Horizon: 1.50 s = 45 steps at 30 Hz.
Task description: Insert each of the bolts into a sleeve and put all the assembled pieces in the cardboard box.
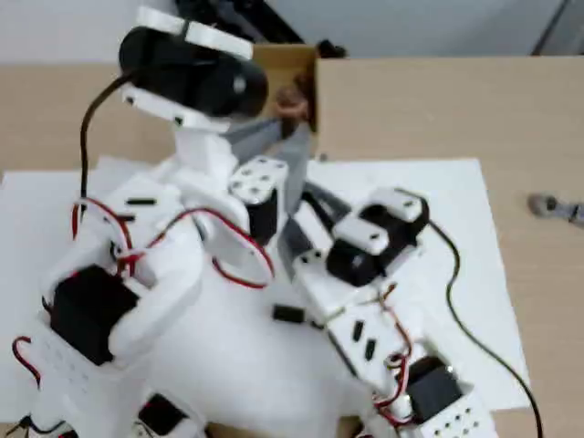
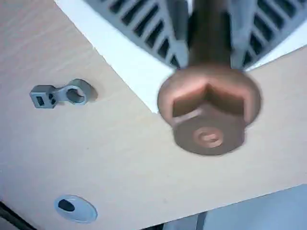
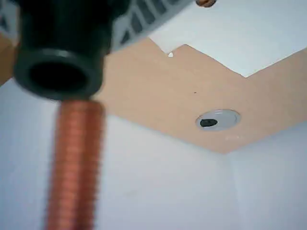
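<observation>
In the left wrist view my left gripper is shut on a copper bolt, gripping the shank with the hex head facing the camera. From above, the bolt's head sits over the front part of the cardboard box. My right gripper is shut on a black sleeve with its open mouth towards the camera. The bolt's threaded shank lies against the rim of that mouth, beside the hole rather than in it. A second black sleeve lies loose on the white sheet.
A small grey wrench-like part lies on the bare wood at the right, also seen as the grey part. A round cable grommet is set into the tabletop. Both arms crowd the middle of the sheet.
</observation>
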### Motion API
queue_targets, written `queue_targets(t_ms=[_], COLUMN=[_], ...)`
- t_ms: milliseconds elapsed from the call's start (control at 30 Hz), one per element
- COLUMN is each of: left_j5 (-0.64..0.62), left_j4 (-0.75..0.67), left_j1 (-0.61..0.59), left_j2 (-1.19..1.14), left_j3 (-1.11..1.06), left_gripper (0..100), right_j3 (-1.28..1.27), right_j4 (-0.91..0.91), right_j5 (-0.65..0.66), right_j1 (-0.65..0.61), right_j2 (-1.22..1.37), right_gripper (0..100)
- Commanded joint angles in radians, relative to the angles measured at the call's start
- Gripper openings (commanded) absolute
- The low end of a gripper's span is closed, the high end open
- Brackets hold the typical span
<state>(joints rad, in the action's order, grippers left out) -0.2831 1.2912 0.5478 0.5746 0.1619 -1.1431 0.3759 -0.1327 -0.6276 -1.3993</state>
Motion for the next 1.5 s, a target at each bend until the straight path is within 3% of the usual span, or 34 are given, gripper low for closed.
queue_targets(t_ms=[0, 533, 767, 1467], left_j5=[0.002, 0.003, 0.081, 0.081], left_j4=[-0.015, -0.127, -0.118, -0.04], left_j1=[-0.006, -0.006, -0.006, 0.002], left_j2=[0.005, 0.009, 0.011, 0.103], left_j3=[-0.007, -0.127, -0.128, -0.128], left_gripper=[1, 1, 1, 1], right_j3=[0.011, 0.011, 0.011, 0.012], right_j4=[-0.025, -0.022, -0.022, -0.03], right_j5=[-0.005, -0.006, -0.006, -0.009], right_j1=[-0.004, -0.004, -0.004, 0.028], right_j2=[-0.007, -0.008, -0.008, -0.007], right_gripper=[0.3, 0.3, 0.3, 0.3])
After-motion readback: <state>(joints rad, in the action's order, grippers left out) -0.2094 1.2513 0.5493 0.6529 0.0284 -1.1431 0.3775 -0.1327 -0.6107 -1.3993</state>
